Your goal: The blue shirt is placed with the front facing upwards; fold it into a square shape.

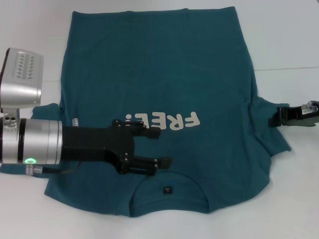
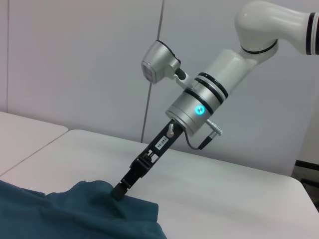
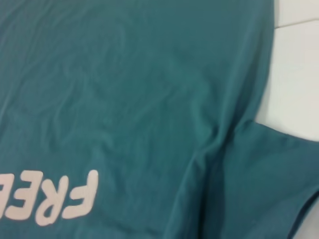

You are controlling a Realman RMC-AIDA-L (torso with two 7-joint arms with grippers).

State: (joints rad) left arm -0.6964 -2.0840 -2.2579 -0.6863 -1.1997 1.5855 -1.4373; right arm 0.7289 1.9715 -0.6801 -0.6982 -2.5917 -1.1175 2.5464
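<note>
The shirt (image 1: 164,89) lay flat on the white table (image 1: 289,45), front up, collar nearest the robot and hem at the far side. A small dark neck tag (image 1: 167,189) showed just inside the collar, and the white "FREE!" lettering (image 1: 163,121) read upside down across the chest. The near left sleeve was tucked under the left arm.

The left gripper (image 1: 162,147) hung over the upper chest, reaching in from the left side, its two black fingers (image 1: 159,162) spread apart with nothing between them; one finger lay across the end of the lettering, the other just above the collar.

Farther out on the right, the right sleeve (image 1: 276,134) spread onto the table. The right gripper (image 2: 119,190) was at that sleeve's edge, tip down on the bunched cloth; the left wrist view showed it touching the fabric, but whether its fingers were closed on the cloth I could not tell.
</note>
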